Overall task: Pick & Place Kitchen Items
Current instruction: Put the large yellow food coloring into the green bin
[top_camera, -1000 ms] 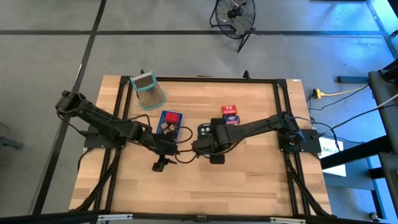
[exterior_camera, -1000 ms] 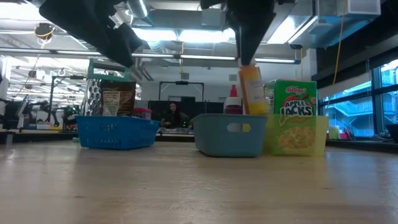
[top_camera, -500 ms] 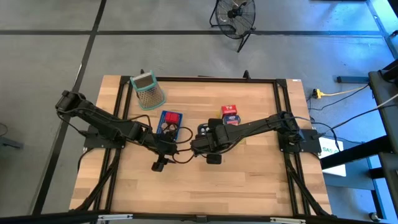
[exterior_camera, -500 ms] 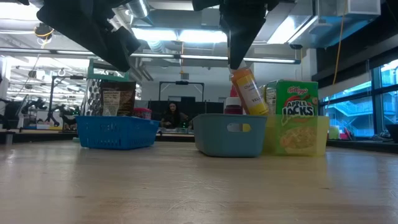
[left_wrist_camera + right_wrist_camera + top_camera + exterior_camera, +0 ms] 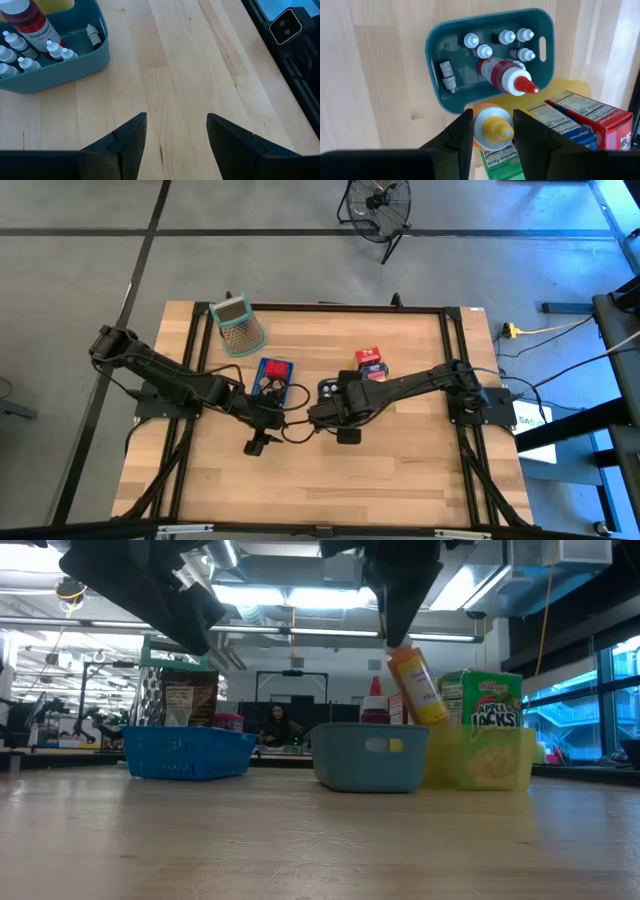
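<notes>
Yellow-capped bottle (image 5: 493,129) hangs tilted in the air, clamped between the two fingers of the right gripper (image 5: 491,131), above the place where the grey-blue tray (image 5: 440,95) meets the yellow tray (image 5: 445,755). In the low view this bottle (image 5: 417,686) leans to the right, over the green Apple Jacks carton (image 5: 490,730) that stands in the yellow tray. Inside the grey-blue tray lie a red bottle with a red tip (image 5: 506,79) and several tiny white-capped bottles (image 5: 471,40). A red carton (image 5: 590,119) stands in the yellow tray.

The left gripper (image 5: 176,131) hovers over bare wood of the table (image 5: 170,65) near the grey-blue tray, its fingers apart and holding nothing. To the far left stand the blue tray (image 5: 187,753) and the grater (image 5: 238,326).
</notes>
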{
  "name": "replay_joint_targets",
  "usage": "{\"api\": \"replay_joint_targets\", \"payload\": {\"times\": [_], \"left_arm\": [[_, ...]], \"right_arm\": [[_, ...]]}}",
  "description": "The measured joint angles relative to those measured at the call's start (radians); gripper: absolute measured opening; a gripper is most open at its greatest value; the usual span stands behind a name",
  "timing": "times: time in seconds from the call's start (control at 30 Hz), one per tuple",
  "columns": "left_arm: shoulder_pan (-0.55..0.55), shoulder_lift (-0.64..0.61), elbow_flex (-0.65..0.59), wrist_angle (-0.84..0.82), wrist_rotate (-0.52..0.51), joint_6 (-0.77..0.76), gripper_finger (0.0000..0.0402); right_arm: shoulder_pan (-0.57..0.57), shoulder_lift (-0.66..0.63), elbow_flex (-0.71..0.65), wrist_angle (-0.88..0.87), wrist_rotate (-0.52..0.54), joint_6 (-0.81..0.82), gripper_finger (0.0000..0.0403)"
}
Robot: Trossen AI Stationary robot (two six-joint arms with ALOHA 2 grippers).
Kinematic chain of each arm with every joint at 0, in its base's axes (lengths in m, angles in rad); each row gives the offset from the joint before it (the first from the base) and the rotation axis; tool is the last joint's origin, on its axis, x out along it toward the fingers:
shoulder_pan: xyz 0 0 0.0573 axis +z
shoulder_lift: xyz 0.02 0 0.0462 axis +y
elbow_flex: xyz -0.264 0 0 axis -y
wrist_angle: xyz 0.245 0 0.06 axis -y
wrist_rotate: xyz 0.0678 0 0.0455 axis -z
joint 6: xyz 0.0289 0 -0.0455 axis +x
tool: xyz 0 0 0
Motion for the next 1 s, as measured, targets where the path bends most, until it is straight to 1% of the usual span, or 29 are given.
{"api": "replay_joint_targets", "payload": {"times": [0.27,0.53,0.67,1.0], "left_arm": [[0.0,0.0,0.0,0.0,-0.001,0.0,0.0202],[0.0,0.0,0.0,0.0,-0.001,0.005,0.0202],[-0.006,0.0,0.0,-0.003,-0.002,0.005,0.0202],[-0.033,0.0,0.0,-0.006,-0.022,0.008,0.0202]], "right_arm": [[0.013,0.0,0.059,-0.01,0.012,-0.007,0.0121],[0.011,0.0,0.063,0.089,0.006,-0.045,0.0121],[0.011,0.0,0.063,0.096,0.005,-0.038,0.0121],[0.009,0.001,-0.076,0.207,0.004,-0.044,0.0121]]}}
